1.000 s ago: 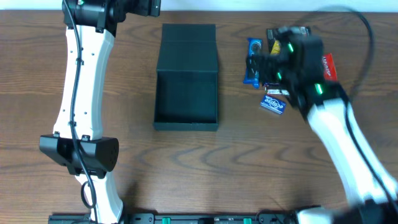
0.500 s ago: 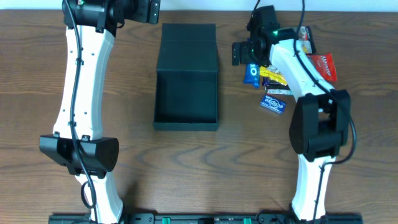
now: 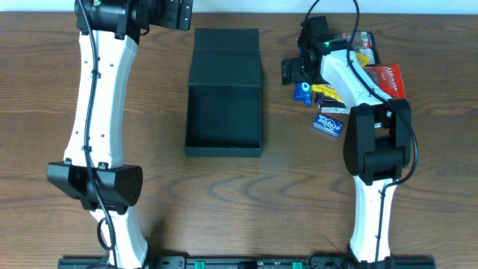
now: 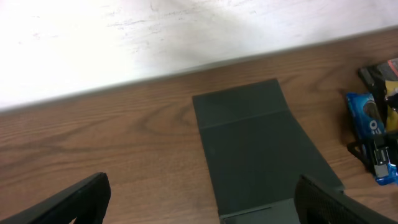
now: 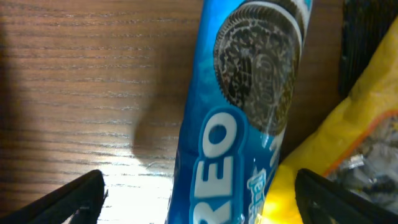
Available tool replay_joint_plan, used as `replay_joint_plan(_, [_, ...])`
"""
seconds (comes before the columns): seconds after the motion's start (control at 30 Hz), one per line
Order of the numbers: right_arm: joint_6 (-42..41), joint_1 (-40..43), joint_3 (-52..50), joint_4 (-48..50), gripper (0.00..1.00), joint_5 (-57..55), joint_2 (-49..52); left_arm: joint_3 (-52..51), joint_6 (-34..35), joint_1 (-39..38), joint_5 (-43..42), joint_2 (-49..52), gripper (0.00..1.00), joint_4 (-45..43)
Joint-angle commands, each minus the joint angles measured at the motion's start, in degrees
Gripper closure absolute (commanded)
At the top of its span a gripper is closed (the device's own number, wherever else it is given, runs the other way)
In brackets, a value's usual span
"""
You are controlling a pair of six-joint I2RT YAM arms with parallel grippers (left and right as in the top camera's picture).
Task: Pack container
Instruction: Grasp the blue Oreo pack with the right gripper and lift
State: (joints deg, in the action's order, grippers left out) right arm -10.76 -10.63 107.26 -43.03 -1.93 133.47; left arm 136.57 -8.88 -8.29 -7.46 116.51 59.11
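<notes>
- Left gripper [image 4: 202, 183]: fingers spread wide, holding nothing, near the far table edge, left of the container.
- Container [image 3: 224, 116]: table centre, empty, flap lid lying open rearward. Probably light, stiff, matte cardboard whose thin walls may flex. Take it by a side wall or the flap's free edge.
- Right gripper [image 5: 199, 180]: fingers apart, straddling the Oreo packet [image 5: 211, 155], unclamped.
- Table [image 3: 299, 202]: level wood-grain, with a white wall [image 4: 93, 37] behind.
</notes>
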Motion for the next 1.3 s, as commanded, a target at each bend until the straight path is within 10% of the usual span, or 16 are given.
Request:
replay_joint_plan(0.0, [0.6,0.5,1.3,0.9,0.10,-1.0,1.1,-0.5,-0.3,0.1,0.4,0.4,0.05,0.3])
replay_joint_plan(1.27, [0.1,0.5,1.8,3.6,0.53,-0.5,3.3,-0.5,-0.3,0.1,0.4,0.4,0.05,0.7])
